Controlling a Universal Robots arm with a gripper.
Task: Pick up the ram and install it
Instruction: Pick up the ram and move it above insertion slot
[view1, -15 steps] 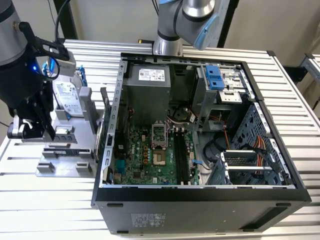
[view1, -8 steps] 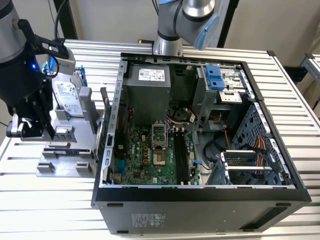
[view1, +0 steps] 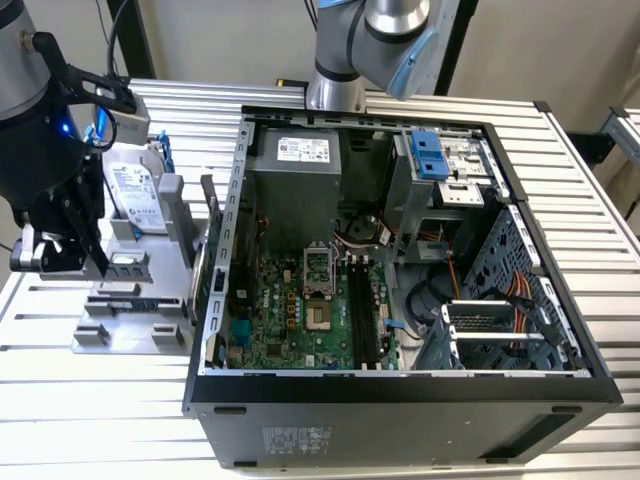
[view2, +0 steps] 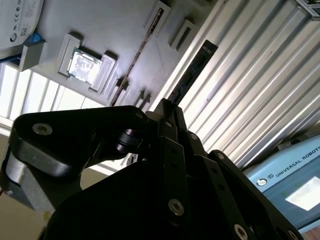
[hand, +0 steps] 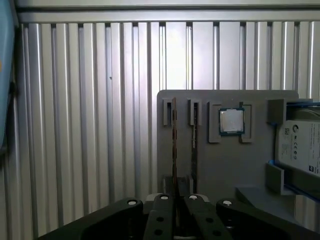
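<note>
This looks like a robotics lab or assembly workshop, where an industrial robot arm (view1: 395, 25) stands on a ribbed aluminium worktop (view1: 100, 420) carrying an opened desktop computer case (view1: 400, 425) and a grey parts fixture (view1: 130, 335).

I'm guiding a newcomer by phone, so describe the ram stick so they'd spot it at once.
Beside the open computer case, on the exterior view's left, sits a grey parts tray. Over it, the claw pinches the ram. It is long, thin and dark, unlike the square silver processor or the hard drive.
</note>
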